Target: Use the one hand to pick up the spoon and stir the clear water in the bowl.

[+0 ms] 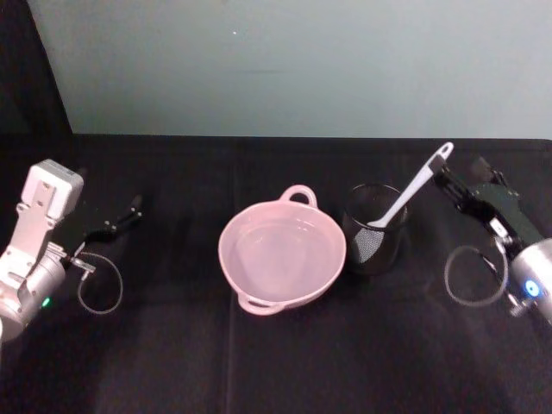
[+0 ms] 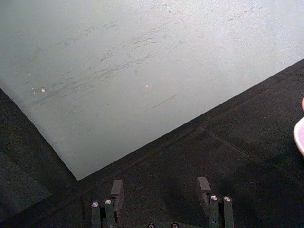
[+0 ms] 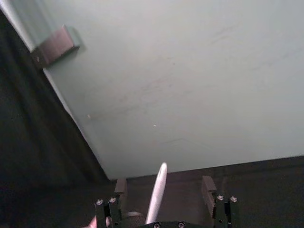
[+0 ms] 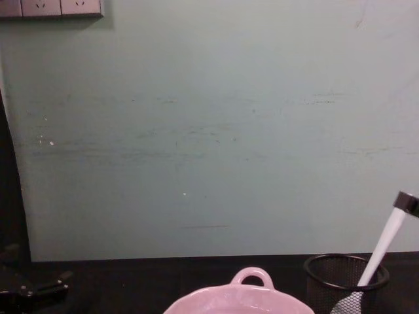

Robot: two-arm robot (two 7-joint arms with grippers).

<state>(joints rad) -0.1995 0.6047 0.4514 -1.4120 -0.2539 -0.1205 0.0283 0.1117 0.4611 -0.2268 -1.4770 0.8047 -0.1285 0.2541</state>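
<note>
The pale pink bowl (image 1: 238,278) sits mid-table with its loop handle (image 4: 252,276) toward the wall. Clear water (image 1: 280,250) shows as a faint sheen inside. The white spoon (image 1: 412,191) stands blade-down in a black mesh cup (image 1: 373,241), its handle leaning up and to the right. My right gripper (image 1: 457,170) is at the handle's top end, open. In the right wrist view the handle (image 3: 156,194) rises between the two spread fingers (image 3: 120,186). A black fingertip (image 4: 407,203) sits at the handle's tip. My left gripper (image 1: 129,210) rests open at the far left, holding nothing.
The black cloth table (image 1: 276,362) runs back to a pale green wall (image 4: 209,131). The mesh cup (image 4: 334,278) stands close to the bowl's right side. Loose cable loops hang by each wrist (image 1: 470,276). A pink bowl edge (image 2: 300,133) shows in the left wrist view.
</note>
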